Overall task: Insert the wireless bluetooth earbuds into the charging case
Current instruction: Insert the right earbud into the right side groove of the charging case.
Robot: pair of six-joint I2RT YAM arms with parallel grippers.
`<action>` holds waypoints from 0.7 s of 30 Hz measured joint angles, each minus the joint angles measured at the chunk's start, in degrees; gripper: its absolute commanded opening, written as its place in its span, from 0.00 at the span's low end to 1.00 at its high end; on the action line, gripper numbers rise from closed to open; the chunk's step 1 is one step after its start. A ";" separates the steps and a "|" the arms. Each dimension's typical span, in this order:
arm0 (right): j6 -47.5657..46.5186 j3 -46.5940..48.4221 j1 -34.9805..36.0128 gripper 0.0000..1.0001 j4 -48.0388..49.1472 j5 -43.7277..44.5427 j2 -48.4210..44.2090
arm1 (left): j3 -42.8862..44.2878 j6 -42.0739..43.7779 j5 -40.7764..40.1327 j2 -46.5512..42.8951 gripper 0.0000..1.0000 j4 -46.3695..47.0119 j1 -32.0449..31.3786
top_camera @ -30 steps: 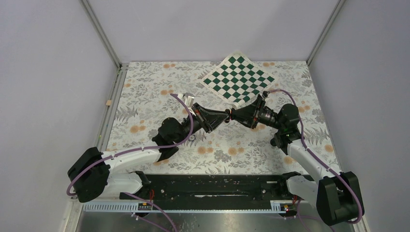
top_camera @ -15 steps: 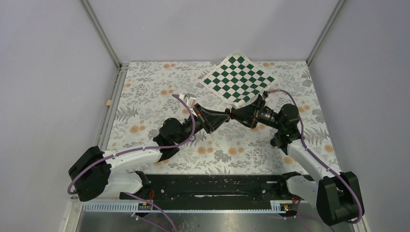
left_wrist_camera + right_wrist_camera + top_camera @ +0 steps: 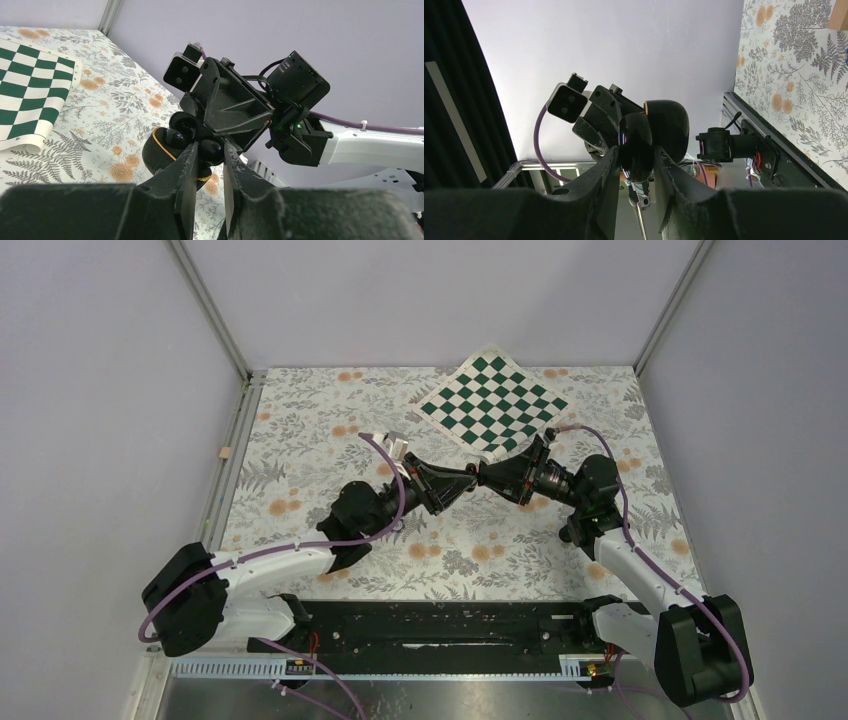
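Both grippers meet in mid-air above the middle of the table. In the left wrist view my left gripper (image 3: 210, 144) is shut on one glossy black earbud (image 3: 211, 151), pressed against the open charging case (image 3: 153, 155). The case is black with an orange rim. A second earbud (image 3: 174, 137) sits inside it. My right gripper (image 3: 635, 148) is shut on the charging case (image 3: 638, 137), whose other half (image 3: 670, 124) stands open beside the fingers. From above, the left gripper (image 3: 468, 480) and the right gripper (image 3: 486, 476) are tip to tip and hide the case.
A green-and-white chequered mat (image 3: 493, 402) lies at the back of the flowered tablecloth (image 3: 300, 430), just behind the grippers. A small tan block (image 3: 224, 452) rests on the left rail. The black base rail (image 3: 440, 625) runs along the near edge.
The left arm has barely moved. Both grips are unchanged.
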 measured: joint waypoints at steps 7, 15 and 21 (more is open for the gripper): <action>0.00 0.00 0.00 0.00 0.00 0.15 0.00 | 0.94 1.01 -0.02 -0.48 0.19 -2.62 -0.02; 0.15 0.00 0.00 0.00 0.15 0.13 0.02 | 1.27 1.51 -0.24 -1.01 0.32 -4.24 -0.04; 0.15 -0.02 0.00 0.00 0.07 0.22 0.13 | 1.64 2.08 -0.42 -1.01 0.36 -5.31 -0.11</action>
